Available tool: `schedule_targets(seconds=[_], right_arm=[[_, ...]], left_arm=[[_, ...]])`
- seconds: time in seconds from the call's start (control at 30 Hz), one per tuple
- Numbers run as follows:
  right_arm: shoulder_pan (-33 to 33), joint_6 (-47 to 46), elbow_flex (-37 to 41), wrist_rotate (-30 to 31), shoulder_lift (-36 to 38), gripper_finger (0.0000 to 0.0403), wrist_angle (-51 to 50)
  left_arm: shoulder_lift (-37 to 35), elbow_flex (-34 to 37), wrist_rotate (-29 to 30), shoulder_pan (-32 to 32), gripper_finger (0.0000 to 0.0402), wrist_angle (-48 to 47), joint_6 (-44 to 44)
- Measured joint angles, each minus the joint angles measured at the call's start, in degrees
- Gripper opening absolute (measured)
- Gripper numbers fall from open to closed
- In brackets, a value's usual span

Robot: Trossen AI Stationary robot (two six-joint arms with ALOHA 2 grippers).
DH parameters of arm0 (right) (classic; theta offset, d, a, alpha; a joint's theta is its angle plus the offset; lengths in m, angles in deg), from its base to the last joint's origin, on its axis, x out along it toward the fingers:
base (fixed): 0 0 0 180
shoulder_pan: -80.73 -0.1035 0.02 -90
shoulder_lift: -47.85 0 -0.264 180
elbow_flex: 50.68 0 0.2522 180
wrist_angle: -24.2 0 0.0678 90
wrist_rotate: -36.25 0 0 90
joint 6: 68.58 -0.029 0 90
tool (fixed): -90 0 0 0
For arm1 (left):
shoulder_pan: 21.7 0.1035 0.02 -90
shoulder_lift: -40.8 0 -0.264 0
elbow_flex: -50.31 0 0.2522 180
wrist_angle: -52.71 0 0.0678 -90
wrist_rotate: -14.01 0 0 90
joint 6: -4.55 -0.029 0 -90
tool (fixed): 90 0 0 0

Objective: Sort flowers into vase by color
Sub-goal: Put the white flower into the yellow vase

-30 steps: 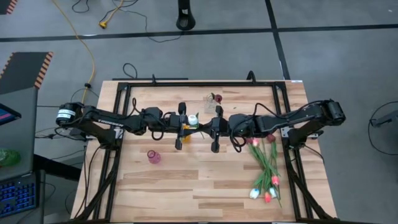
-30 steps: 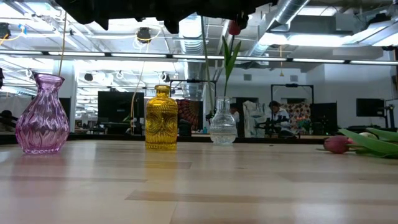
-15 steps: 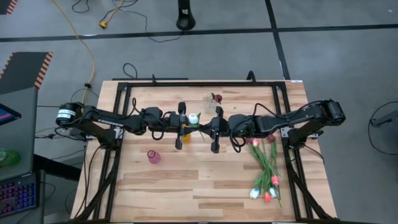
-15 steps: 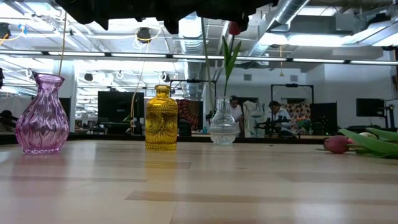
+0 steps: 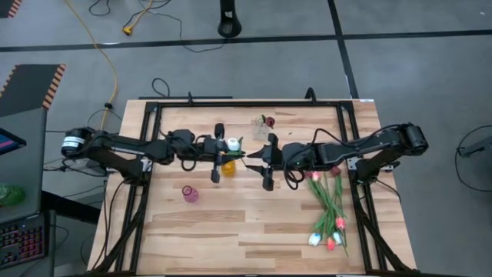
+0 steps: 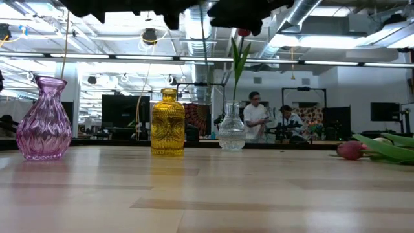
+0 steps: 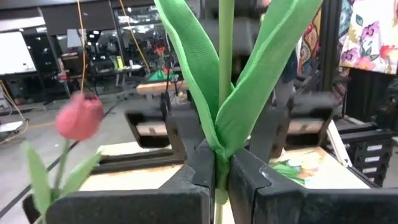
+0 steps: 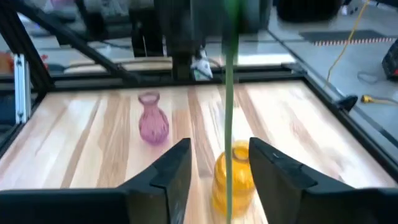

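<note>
My left gripper (image 7: 221, 171) is shut on a white tulip (image 5: 232, 144) that stands upright above the yellow vase (image 5: 228, 163). Just to its right, my right gripper (image 8: 227, 165) is open, with the tulip's stem (image 8: 229, 93) passing between its fingers untouched. A dark red tulip (image 7: 79, 117) stands with its stem in the clear vase (image 6: 231, 129). The purple vase (image 5: 190, 194) holds nothing. Several more flowers (image 5: 327, 211) lie on the table at the right. My left gripper pinches the tulip's green stem (image 7: 221, 163) between its two fingers, just below where the two leaves (image 7: 249, 93) part. The fingers come level from the table's left and lie across the stem. The flower is upright and lifted clear, its lower stem hanging over the yellow vase.
A black frame (image 5: 231, 102) runs along the table's edges. The clear vase (image 5: 261, 123) stands just beyond the two grippers. Bare wood lies toward the near edge (image 5: 246, 238). People move in the room behind the table (image 6: 255, 116).
My right gripper has opened and let go of the tulip's stem. My left gripper, shut on the stem, has drawn back a little toward the table's left edge and upward, carrying the white tulip with it, still upright.
</note>
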Motion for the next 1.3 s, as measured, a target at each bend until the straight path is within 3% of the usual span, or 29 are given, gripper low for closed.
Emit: schedule_targets(seconds=[0.23, 0.57, 1.3], right_arm=[[0.02, -1.44, 0.00, 0.00, 0.07, 0.0203, -4.48], [0.03, -1.50, 0.00, 0.00, 0.06, 0.0199, -6.99], [0.04, -2.53, 0.00, 0.02, 0.07, 0.0199, -7.94]], left_arm=[[-11.41, 0.00, 1.04, 0.00, 0.0009, -9.62, -0.60], [-23.04, 0.00, 8.33, 0.02, 0.0009, -21.83, -4.56], [-18.32, 0.02, 8.76, 0.02, 0.0009, -23.78, -1.71]])
